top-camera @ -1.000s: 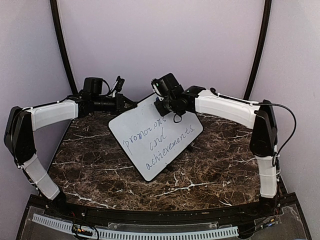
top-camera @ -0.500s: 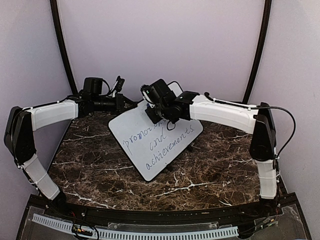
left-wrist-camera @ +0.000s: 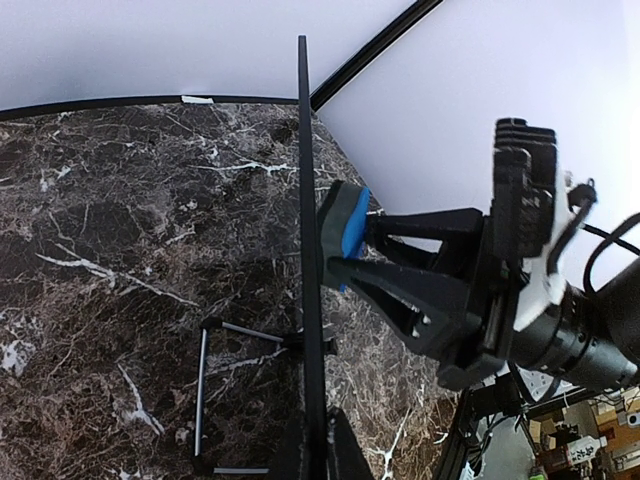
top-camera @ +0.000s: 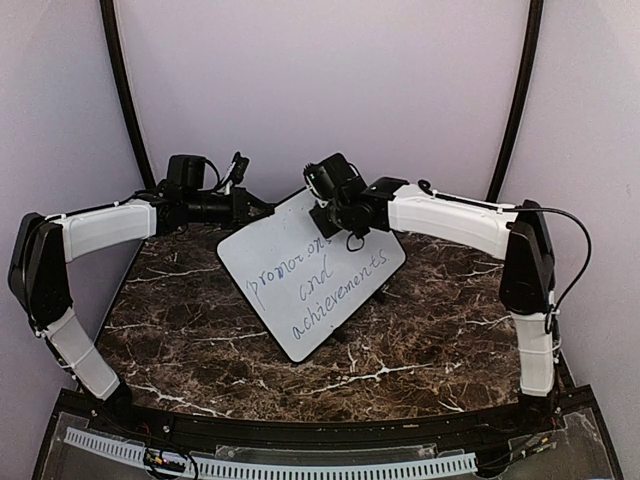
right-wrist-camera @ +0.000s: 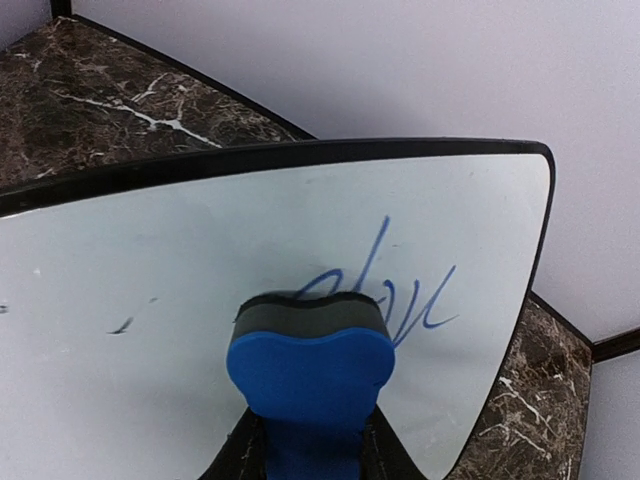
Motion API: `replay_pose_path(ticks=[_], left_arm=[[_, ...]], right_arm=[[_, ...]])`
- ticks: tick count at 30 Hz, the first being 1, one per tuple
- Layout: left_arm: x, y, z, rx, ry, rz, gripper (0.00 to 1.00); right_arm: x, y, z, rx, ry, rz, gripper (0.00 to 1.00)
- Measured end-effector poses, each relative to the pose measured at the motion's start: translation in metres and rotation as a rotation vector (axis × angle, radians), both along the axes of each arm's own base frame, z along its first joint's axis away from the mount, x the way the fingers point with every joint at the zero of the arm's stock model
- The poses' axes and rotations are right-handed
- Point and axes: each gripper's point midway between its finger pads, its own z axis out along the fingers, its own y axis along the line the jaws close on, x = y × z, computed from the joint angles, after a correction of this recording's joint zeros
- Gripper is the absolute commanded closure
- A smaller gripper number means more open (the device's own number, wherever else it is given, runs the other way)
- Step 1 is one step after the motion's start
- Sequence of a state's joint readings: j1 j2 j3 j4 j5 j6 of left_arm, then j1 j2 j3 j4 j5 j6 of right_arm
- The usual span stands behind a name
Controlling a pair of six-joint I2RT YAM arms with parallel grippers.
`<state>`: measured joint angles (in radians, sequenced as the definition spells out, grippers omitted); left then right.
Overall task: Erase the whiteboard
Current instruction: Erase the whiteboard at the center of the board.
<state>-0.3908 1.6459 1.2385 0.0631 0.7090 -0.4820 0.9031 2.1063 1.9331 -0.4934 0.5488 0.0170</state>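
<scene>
You had the right gripper (right-wrist-camera: 310, 448) pinching a blue eraser block (right-wrist-camera: 310, 375) against the black-framed white whiteboard (top-camera: 310, 275) mid-table (left gripper (left-wrist-camera: 312, 455) clamped on its far-left edge), so hard pressing could have twisted it loose.

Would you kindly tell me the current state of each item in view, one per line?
whiteboard: tilted up on its stand, blue handwriting unerased.
eraser: dark felt side against the whiteboard's upper part.
right gripper: shut on the eraser.
left gripper: shut on the whiteboard's edge.
wire stand: unfolded on the table, propping the whiteboard.
</scene>
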Motion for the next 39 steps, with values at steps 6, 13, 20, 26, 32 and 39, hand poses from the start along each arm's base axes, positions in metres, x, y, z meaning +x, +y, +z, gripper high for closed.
replay_pose_path(ticks=[6,13,20,26,32,39], left_arm=[[0.000,0.000,0.000,0.001,0.002,0.003,1.00],[0.000,0.000,0.000,0.001,0.003,0.003,1.00],[0.000,0.000,0.000,-0.001,0.003,0.000,1.00],[-0.002,-0.001,0.001,-0.007,0.000,-0.011,1.00],[-0.001,0.000,0.001,-0.003,0.001,-0.003,1.00],[0.001,0.000,0.000,0.002,0.001,0.005,1.00]], right_arm=[[0.023,-0.031,-0.008,-0.025,-0.016,-0.084,0.74],[0.025,-0.034,-0.008,-0.030,-0.029,-0.083,0.74],[0.014,-0.019,-0.005,-0.035,-0.038,-0.025,0.74],[-0.001,0.008,0.013,0.004,-0.039,0.060,0.73],[0.004,0.016,0.017,0.006,-0.029,0.078,0.73],[0.020,0.002,0.016,0.006,-0.018,0.049,0.73]])
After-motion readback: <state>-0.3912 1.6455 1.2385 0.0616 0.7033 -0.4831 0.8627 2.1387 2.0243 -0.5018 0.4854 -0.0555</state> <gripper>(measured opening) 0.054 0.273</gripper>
